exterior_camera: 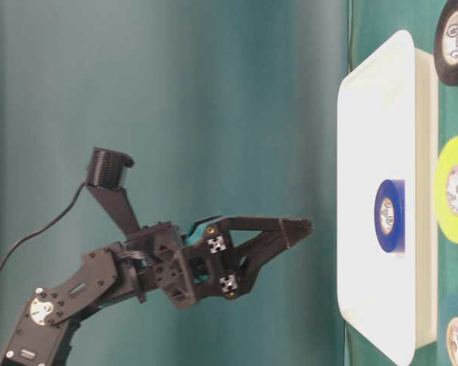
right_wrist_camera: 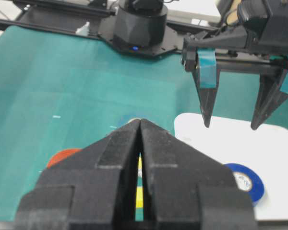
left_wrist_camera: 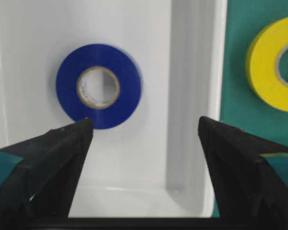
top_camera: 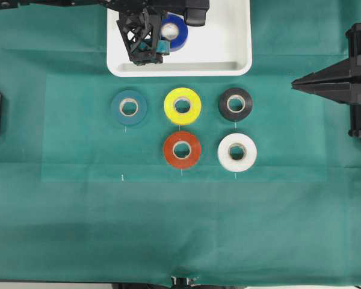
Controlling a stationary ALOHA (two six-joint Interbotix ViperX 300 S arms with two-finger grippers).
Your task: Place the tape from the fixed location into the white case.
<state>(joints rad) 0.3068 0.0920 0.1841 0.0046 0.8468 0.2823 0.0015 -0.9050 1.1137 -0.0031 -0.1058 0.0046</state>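
Royal-blue, the tape (top_camera: 175, 31) lies flat on the floor of the white case (top_camera: 228, 36), core upward, free of any grip. The case sits at the far edge of the desk (top_camera: 60, 211), which is covered in green cloth.

Left end effector (right_wrist_camera: 229, 125) hangs above the case with its fingers apart and nothing between them; in the right wrist view the fingertips (right_wrist_camera: 207, 122) stand clear above the tray, and the left wrist view shows the tape (left_wrist_camera: 99, 86) below and beyond the open fingers. Right end effector (top_camera: 296, 85) is at the right side of the desk, well apart from the case, fingers pressed together and holding nothing.

Five other rolls lie flat on the cloth just in front of the case: a teal roll (top_camera: 129, 107), a yellow roll (top_camera: 182, 106), a black roll (top_camera: 235, 104), an orange-red roll (top_camera: 182, 150) and a white roll (top_camera: 237, 152). None touches another.
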